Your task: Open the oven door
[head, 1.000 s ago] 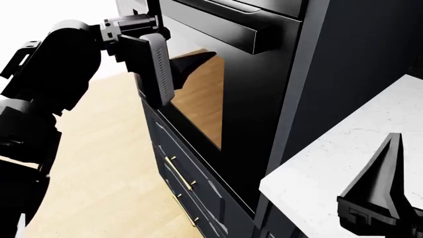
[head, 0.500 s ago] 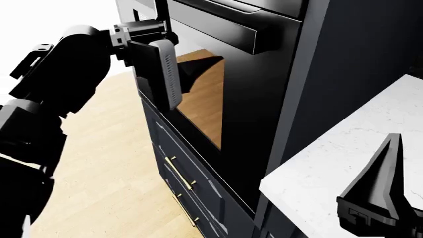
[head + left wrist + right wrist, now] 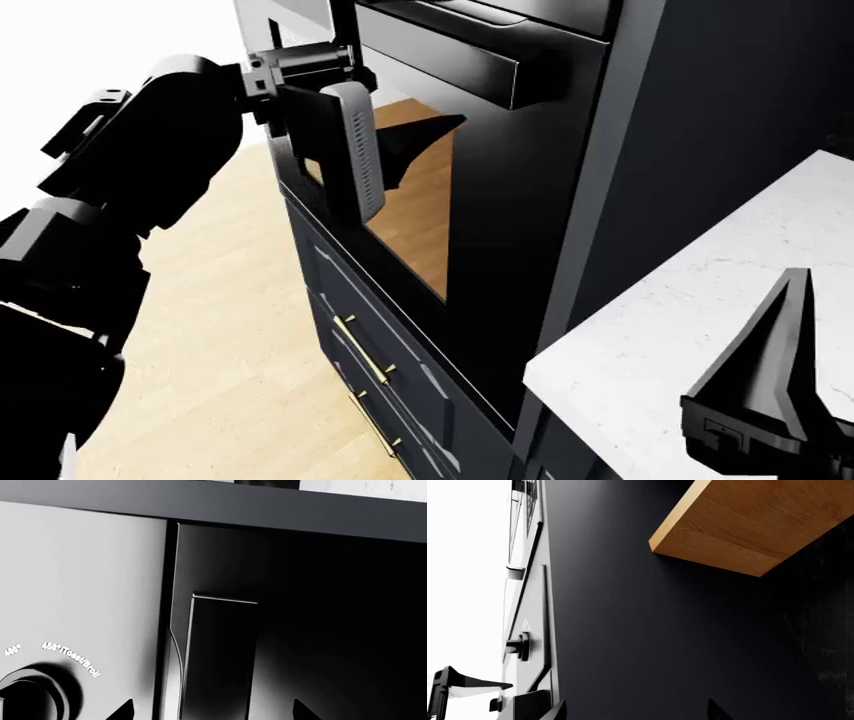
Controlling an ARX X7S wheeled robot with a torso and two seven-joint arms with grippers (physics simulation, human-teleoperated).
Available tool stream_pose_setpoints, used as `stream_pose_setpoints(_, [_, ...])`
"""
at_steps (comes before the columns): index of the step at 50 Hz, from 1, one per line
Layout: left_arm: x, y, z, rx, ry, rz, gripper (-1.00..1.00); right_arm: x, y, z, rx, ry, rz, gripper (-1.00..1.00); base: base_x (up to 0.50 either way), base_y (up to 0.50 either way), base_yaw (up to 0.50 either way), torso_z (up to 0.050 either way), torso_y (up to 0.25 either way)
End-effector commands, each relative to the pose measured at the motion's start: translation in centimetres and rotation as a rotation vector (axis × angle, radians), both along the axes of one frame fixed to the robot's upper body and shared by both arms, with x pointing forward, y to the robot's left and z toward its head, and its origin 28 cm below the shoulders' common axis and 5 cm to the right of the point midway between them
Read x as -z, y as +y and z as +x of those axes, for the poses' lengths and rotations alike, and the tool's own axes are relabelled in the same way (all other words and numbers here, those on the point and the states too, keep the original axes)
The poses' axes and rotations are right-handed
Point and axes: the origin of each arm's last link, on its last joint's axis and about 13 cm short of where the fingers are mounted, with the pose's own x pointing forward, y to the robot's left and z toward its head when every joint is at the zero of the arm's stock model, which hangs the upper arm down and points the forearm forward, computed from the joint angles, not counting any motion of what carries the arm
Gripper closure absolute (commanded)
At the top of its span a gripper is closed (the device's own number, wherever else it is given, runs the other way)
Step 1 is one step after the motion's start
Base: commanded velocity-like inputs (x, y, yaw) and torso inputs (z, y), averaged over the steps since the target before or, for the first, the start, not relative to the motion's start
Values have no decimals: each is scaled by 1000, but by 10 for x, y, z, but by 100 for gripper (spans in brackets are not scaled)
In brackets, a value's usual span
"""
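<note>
The oven door (image 3: 527,210) is a glossy black panel whose glass window mirrors the wood floor. Its thick black bar handle (image 3: 447,58) runs along the door's top. My left gripper (image 3: 400,150) hovers close in front of the window's upper left corner, just below the handle's left end. In the left wrist view the left gripper (image 3: 213,712) is open, and the end of the handle (image 3: 220,655) lies ahead between the two dark fingertips (image 3: 124,711), untouched. My right gripper (image 3: 781,390) rests over the counter, open and empty in the right wrist view (image 3: 635,712).
A grey control panel with a dial (image 3: 30,695) sits beside the door. Dark drawers with slim brass handles (image 3: 360,350) lie below the oven. A white marble countertop (image 3: 667,330) juts out at right. A wooden shelf (image 3: 760,520) hangs above the dark cabinet side.
My left arm has shifted right and a little down, bringing its gripper closer to the oven door and handle. The right arm has stayed still.
</note>
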Motion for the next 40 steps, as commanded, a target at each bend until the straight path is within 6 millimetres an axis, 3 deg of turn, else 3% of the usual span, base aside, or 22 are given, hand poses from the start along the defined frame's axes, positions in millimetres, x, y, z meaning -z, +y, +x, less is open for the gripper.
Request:
stream_pose_setpoints(1, [3,-2,2,-11,10,0,-100,0,0,0,-1,0,0,-100,0,0,0,0,0])
stream_pose_setpoints(28, [4,-6,5,-66,-22,6,-100,1,0,-1,-1,0,0,-100,0,0,0,0,0])
stream_pose_setpoints(29, [3,-5,6,-83,-29,-2,100,1,0,0,-1,-1,0,-100,0,0,0,0,0])
stream_pose_setpoints(40, [6,-5,10,-152,-27,-13,100,1,0,-1,-3,0,2,-100,0,0,0,0,0])
